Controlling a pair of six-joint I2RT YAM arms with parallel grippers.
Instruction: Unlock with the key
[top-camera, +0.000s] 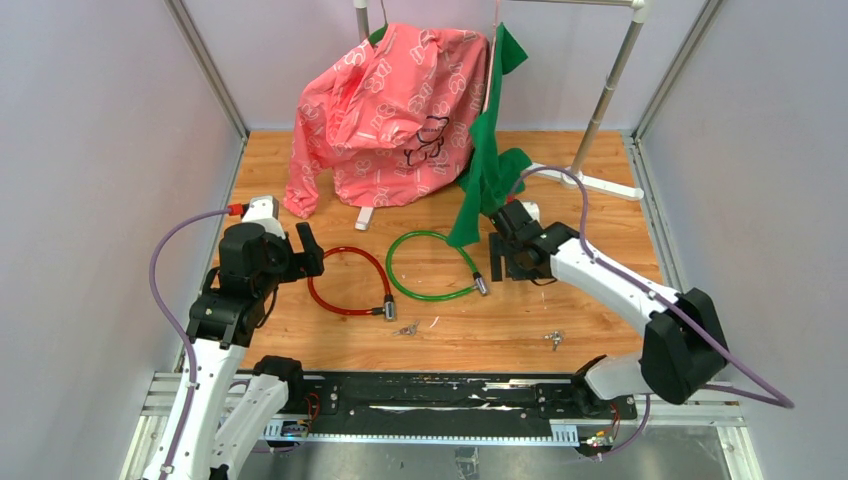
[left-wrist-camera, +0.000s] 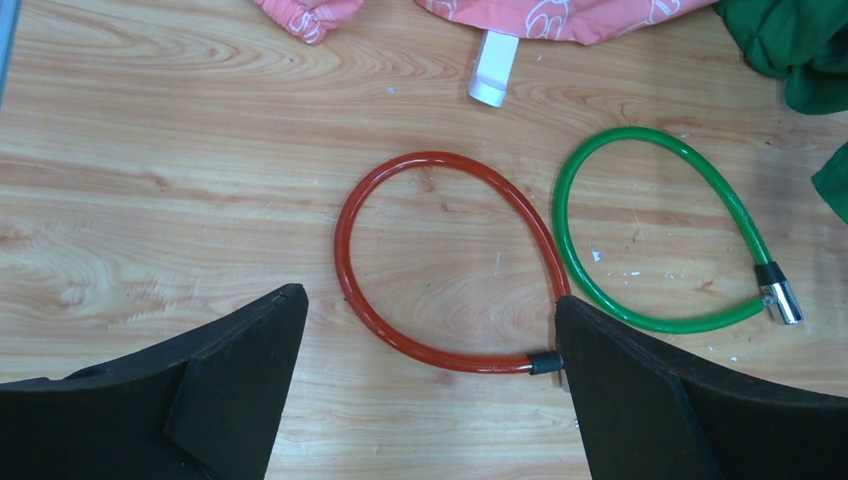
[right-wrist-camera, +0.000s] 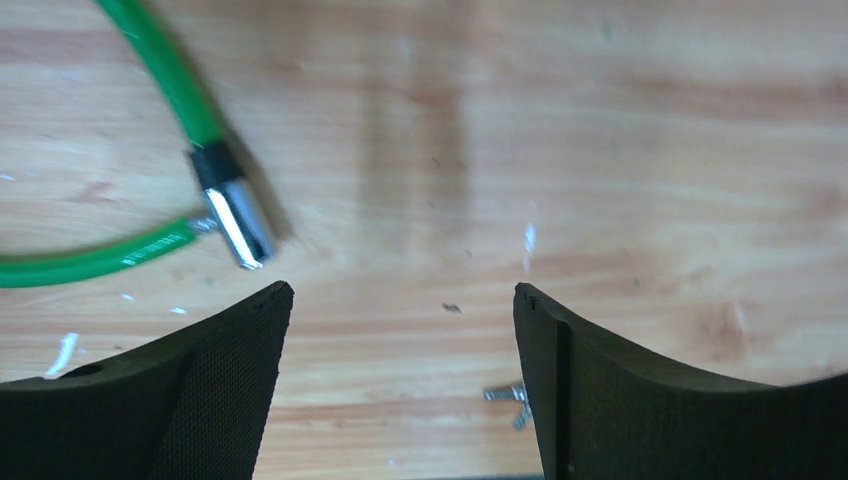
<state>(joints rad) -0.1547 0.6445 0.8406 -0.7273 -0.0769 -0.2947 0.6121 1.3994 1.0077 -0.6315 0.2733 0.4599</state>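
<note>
Left fingers (top-camera: 306, 243) are spread wide, nothing held; they hang well above the left side of the desk (top-camera: 600, 300), just left of the red cable (top-camera: 345, 282). In the left wrist view the red loop is framed between the two fingers; its black collar (left-wrist-camera: 545, 362) is partly hidden behind one finger's edge.

Right fingers (top-camera: 497, 265) are also seen well apart, nothing between them; they sit just right of the green cable (top-camera: 432, 265), close to its metal barrel (top-camera: 481, 285) and not touching it. In the right wrist view the barrel is blurred, up and to the left of the fingers.

Both cables are laid flat on the desk as loops, side by side; whether they touch cannot be told.

First key (top-camera: 407, 328) lies on the desk just nearside of the red barrel (top-camera: 388, 312). Second key (top-camera: 553, 339) lies well to the right, nearer the right arm; in the right wrist view it is caught low, at one finger's inner edge. Neither key is held or touched.

At the back, a pink garment (top-camera: 390, 110) and a green cloth (top-camera: 490, 170) are draped on a rack (top-camera: 610, 80).
</note>
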